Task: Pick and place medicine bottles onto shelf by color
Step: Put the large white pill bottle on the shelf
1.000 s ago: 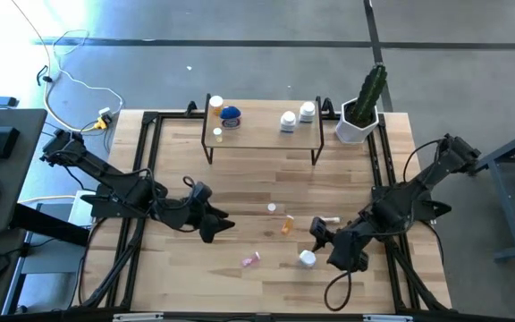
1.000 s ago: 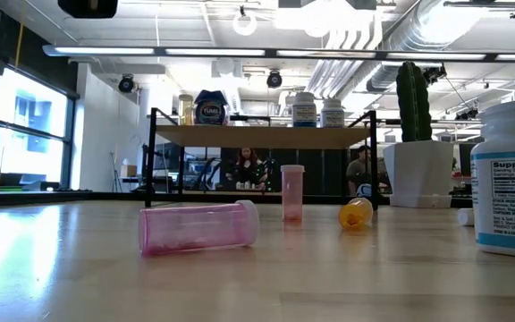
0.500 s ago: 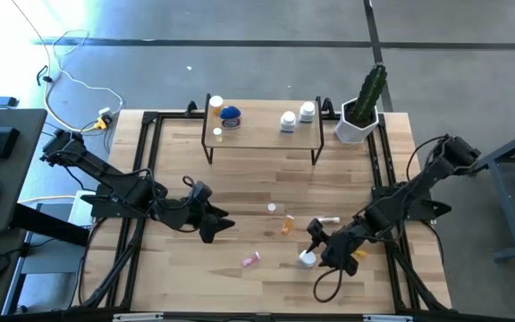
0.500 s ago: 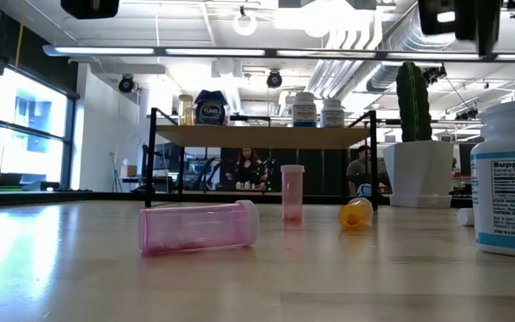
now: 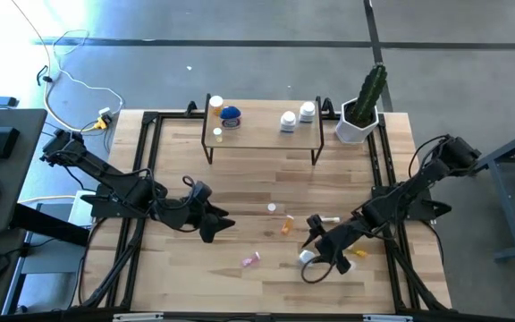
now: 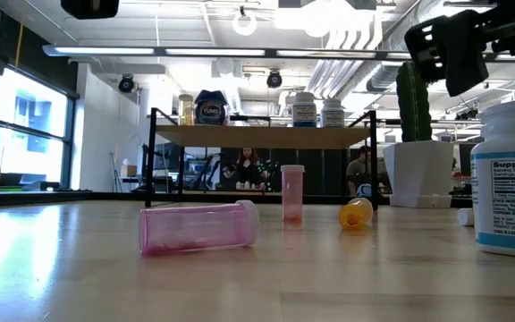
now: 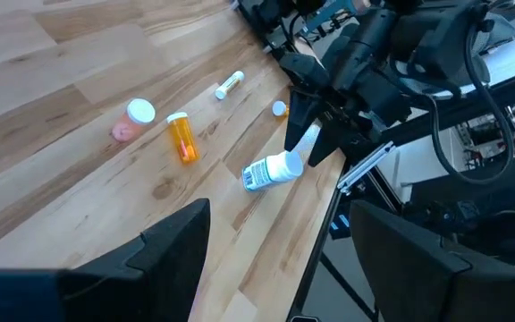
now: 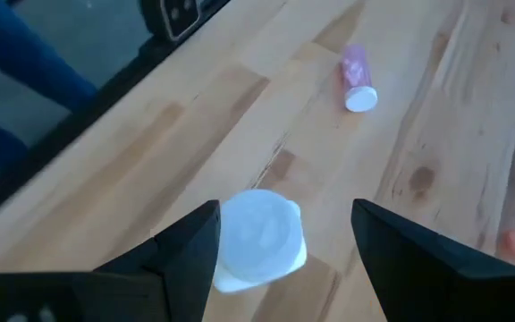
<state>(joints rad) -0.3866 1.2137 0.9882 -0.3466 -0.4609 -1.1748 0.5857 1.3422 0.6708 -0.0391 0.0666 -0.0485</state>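
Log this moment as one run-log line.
right gripper: open, above white-lidded white bottle | left gripper: open, waiting over table | wood-topped shelf: five bottles | table: pink, orange bottles remain

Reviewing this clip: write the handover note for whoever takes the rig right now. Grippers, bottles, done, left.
Right gripper: open, poised over the upright white bottle at the table's front right, not gripping.
Left gripper: open, empty, waiting at left centre.
Shelf: five bottles already on it, orange and blue to its left, white to its right.
Left: white bottle, pink bottle lying down, orange bottle, and a few small ones nearby.
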